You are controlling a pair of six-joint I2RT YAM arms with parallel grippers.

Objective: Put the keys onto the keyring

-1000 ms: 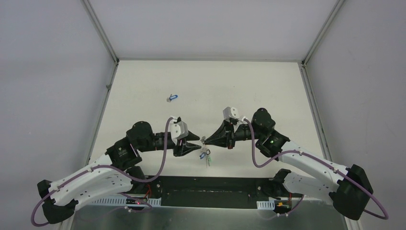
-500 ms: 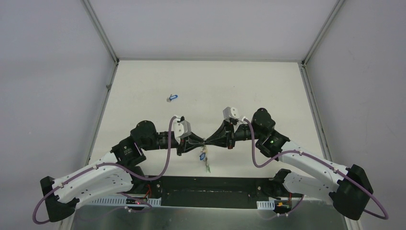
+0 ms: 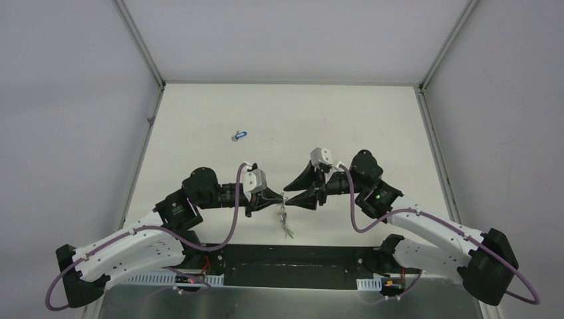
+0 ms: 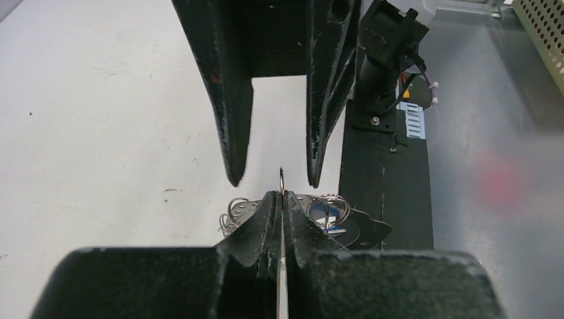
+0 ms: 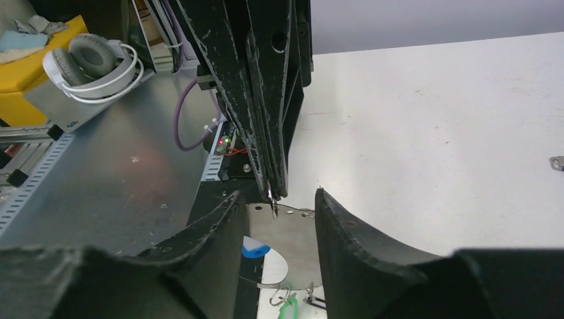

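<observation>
**Hands.** The left hand [image 3: 278, 198] was shut tight on the thin wire of the keyring [image 4: 282, 177]. It held the ring in the air at the centre of the overhead view, near the lower edge of the counter [image 3: 319, 119]. The right hand [image 3: 288, 195] faced it tip to tip. Its jaws were parted to either side of the wire and gripped nothing.

**Keys.** A small bunch of keys [image 3: 286, 223] hung below the ring. The right wrist view showed a blue tag [image 5: 255, 248] and a green tag [image 5: 288, 310] among them. One loose key [image 3: 239, 135], also blue-tagged, lay on the counter up and left of centre, well apart from both hands.

**Judgement.** The task was part done. At least the loose key was left to be fetched and threaded. Whether others were outstanding could not be told.
</observation>
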